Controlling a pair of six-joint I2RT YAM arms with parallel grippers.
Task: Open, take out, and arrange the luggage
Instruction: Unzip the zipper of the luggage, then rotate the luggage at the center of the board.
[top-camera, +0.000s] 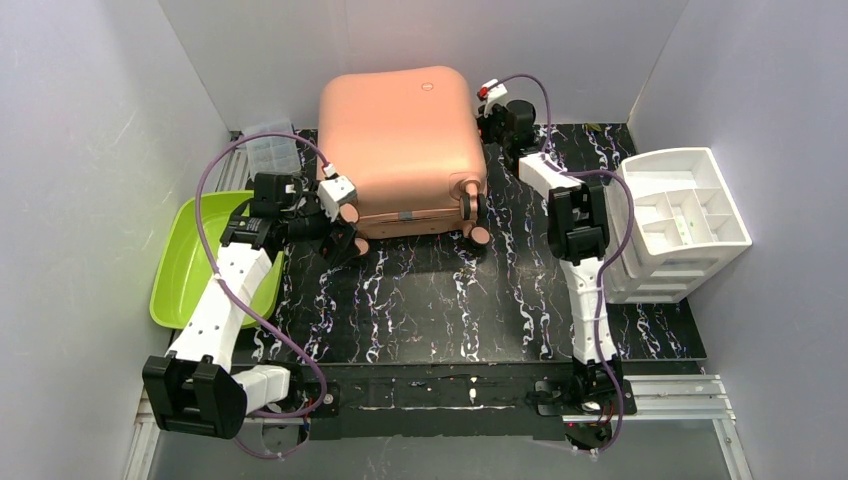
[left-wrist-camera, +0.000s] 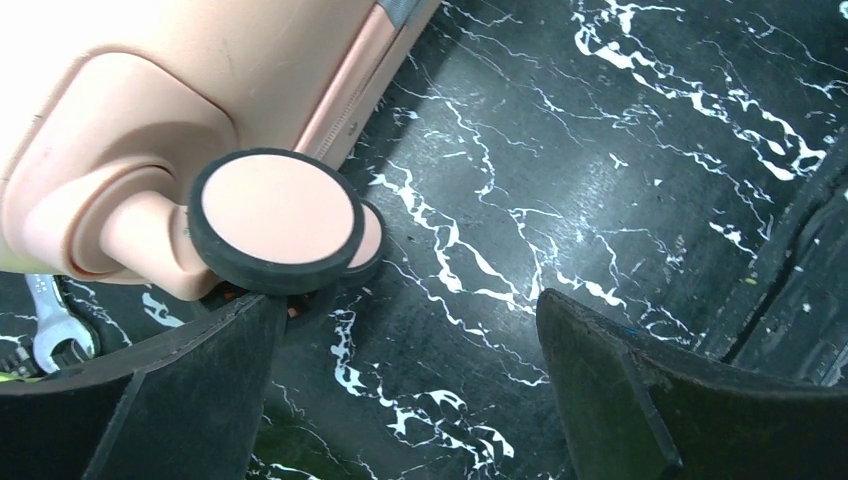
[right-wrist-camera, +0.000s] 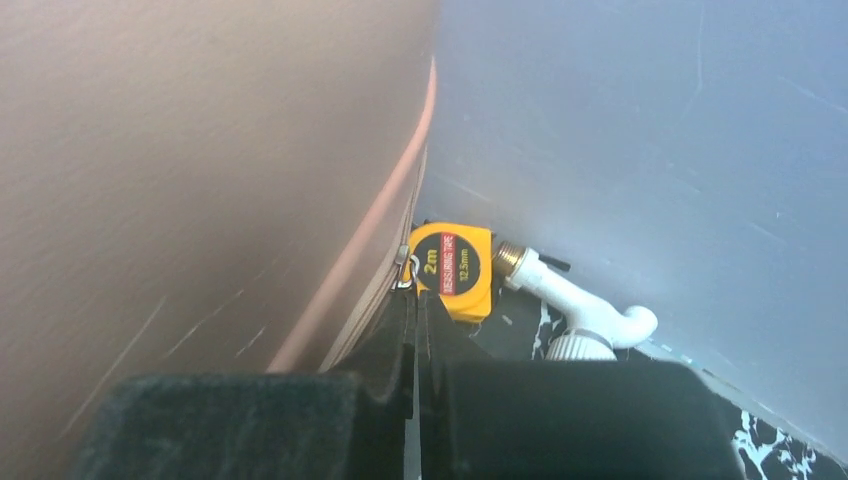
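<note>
The luggage, a salmon-pink hard-shell suitcase, lies flat and closed at the back middle of the table. My left gripper is at its front-left corner. In the left wrist view it is open, and its left finger sits just under a pink, black-rimmed wheel; nothing is between the fingers. My right gripper is at the suitcase's back-right corner. In the right wrist view it is shut along the shell's seam, and the metal zipper pull is just beside its tips.
A lime-green tray lies at the left and a white drawer organizer stands at the right. A clear box is at the back left. A yellow tape measure and a white pipe fitting lie behind the suitcase. A wrench lies near the wheel.
</note>
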